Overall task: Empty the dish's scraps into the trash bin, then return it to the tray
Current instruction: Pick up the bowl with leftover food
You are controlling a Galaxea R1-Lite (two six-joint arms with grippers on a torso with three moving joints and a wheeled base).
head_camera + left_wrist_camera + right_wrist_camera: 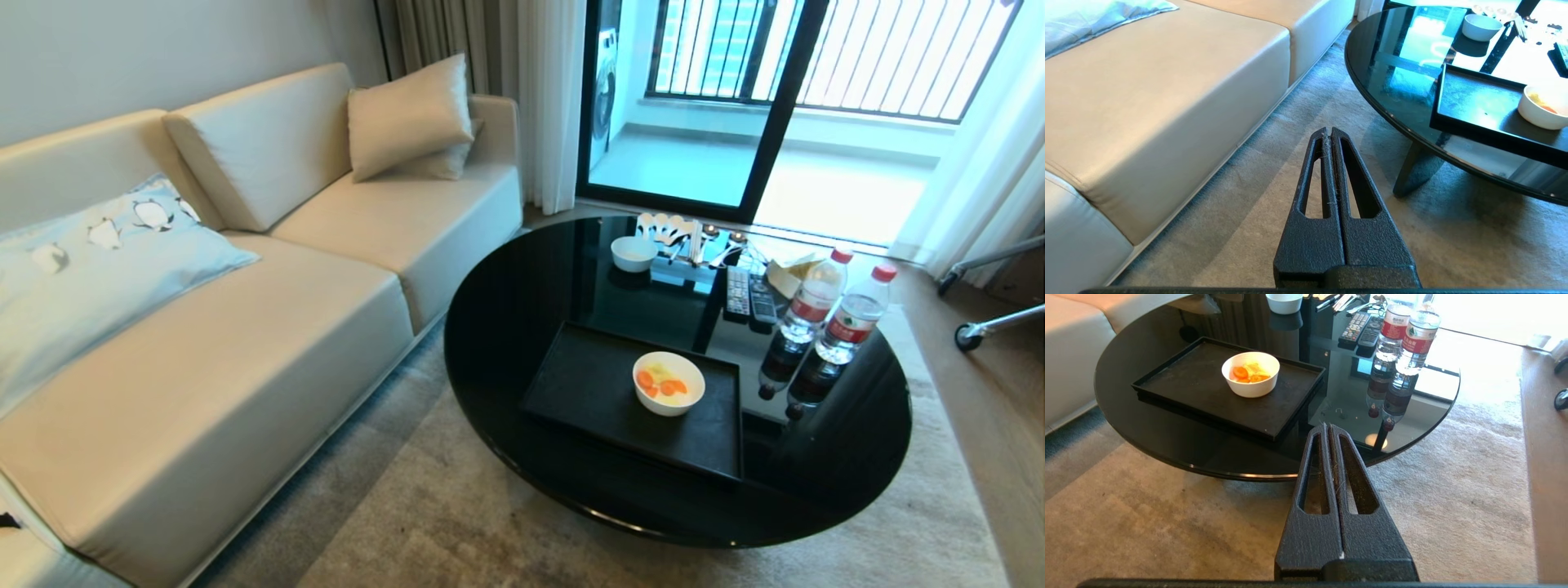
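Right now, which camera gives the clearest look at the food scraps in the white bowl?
The right wrist view: it looks down into the dish, showing the scraps as orange slices and yellowish bits. The head view shows them smaller; the left wrist view catches only a sliver.

Textured black left claw [1331, 131] and right claw [1329, 426] (slotted, tapering fingers).

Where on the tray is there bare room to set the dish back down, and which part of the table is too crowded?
The tray is bare on its sofa-side half, left of the dish. Bare tabletop lies between the tray and the sofa-side edge. It is crowded at the far edge and right: small bowl, remotes, two bottles.
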